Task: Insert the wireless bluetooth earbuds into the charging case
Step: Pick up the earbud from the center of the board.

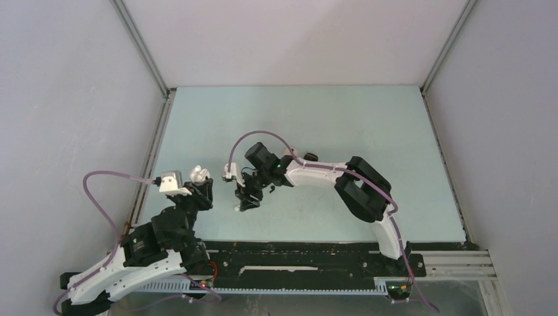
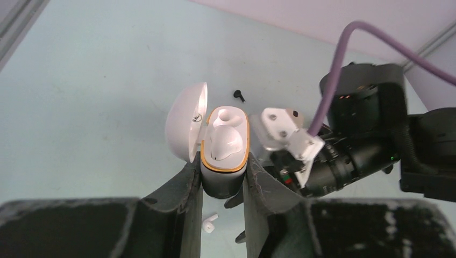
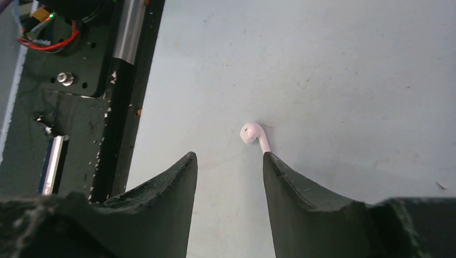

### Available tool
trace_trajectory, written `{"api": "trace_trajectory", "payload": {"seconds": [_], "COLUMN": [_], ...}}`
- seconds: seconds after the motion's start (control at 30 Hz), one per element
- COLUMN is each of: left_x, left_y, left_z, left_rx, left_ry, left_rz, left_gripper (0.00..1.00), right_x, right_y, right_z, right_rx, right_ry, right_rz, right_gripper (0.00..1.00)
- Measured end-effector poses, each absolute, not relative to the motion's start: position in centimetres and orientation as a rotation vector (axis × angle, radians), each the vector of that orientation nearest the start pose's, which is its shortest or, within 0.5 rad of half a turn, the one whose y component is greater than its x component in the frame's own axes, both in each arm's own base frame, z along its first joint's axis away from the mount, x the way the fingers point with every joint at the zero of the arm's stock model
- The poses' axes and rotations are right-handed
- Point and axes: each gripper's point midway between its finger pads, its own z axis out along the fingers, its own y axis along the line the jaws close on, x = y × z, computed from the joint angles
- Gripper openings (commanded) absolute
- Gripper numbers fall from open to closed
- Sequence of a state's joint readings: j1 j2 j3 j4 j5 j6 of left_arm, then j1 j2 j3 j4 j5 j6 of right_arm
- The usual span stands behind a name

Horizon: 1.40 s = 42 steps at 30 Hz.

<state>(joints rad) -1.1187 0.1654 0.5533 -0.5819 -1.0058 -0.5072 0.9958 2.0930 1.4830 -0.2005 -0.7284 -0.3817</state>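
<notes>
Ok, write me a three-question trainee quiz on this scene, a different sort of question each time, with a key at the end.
1. True or false: the lid of the white oval orange-rimmed charging case is shut.
2. Where is the pale pinkish stemmed earbud?
A. Lying on the pale blue table, just ahead of the right gripper, whose fingers stand apart
B. Pinched between closed fingers and lifted off the table
C. Seated in the case
3. Which gripper is clamped on the case?

Key
1. False: the lid is swung open.
2. A
3. The left gripper.
</notes>
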Motion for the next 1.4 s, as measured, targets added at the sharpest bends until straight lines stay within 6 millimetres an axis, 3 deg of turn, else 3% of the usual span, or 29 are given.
{"api": "trace_trajectory", "payload": {"seconds": [0.2,0.5,0.9,1.4], "left_x": [18.3,18.1,17.9,17.7], "left_y": [-5.3,-4.8,-4.2,-3.9], "left_z": [23.3,23.2,23.8,23.7], "left_rx": [-0.218,-0.211,-0.229,-0.231], "left_ry": [1.669,1.678,1.662,1.660], "left_rz": [-0.303,-0.282,-0.294,-0.296], "left_gripper": [0.00,0.00,0.00,0.00], "right_x": [18.7,19.8,18.7,19.1], "right_y": [49.5,52.3,51.2,51.4], "right_z": [4.5,5.4,2.3,1.7], "right_rx": [-1.795,-1.773,-1.845,-1.851], "right_ry": [1.697,1.691,1.796,1.793], "right_rz": [1.155,1.154,1.005,0.880], "right_gripper": [0.52,0.53,0.51,0.43]}}
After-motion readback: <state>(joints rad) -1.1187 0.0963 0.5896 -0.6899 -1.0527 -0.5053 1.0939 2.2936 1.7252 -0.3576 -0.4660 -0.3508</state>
